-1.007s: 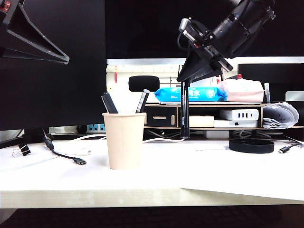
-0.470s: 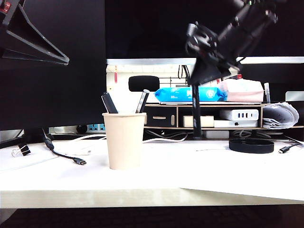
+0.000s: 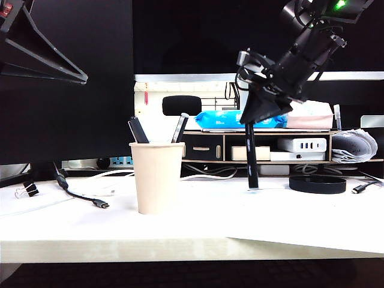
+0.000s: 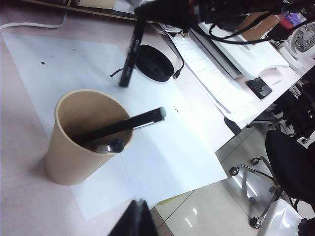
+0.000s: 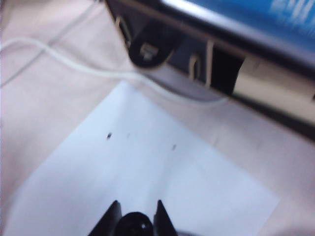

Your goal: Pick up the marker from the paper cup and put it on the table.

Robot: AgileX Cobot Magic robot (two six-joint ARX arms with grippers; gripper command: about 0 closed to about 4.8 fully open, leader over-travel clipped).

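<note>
My right gripper (image 3: 259,114) is shut on the top of the slim black marker (image 3: 251,156), which hangs nearly upright to the right of the paper cup (image 3: 157,177). Its lower end is close to the white table (image 3: 198,231); I cannot tell whether it touches. The right wrist view shows the marker's round end (image 5: 134,226) between the right gripper's (image 5: 137,202) fingers, over white paper. In the left wrist view the marker (image 4: 129,54) hangs beyond the cup (image 4: 74,152). My left gripper (image 4: 139,204) is shut and empty, held high on the near side of the cup.
Two other dark markers (image 3: 137,129) (image 3: 180,127) lean in the cup. A black round dish (image 3: 317,183) lies right of the held marker. A USB cable (image 3: 90,200) and binder clip (image 3: 27,189) lie at the left. A shelf with a blue wipes pack (image 3: 240,119) stands behind.
My right gripper has carried the marker to the right and lower, bringing its lower end down near the table. The cup and left gripper have kept still.
</note>
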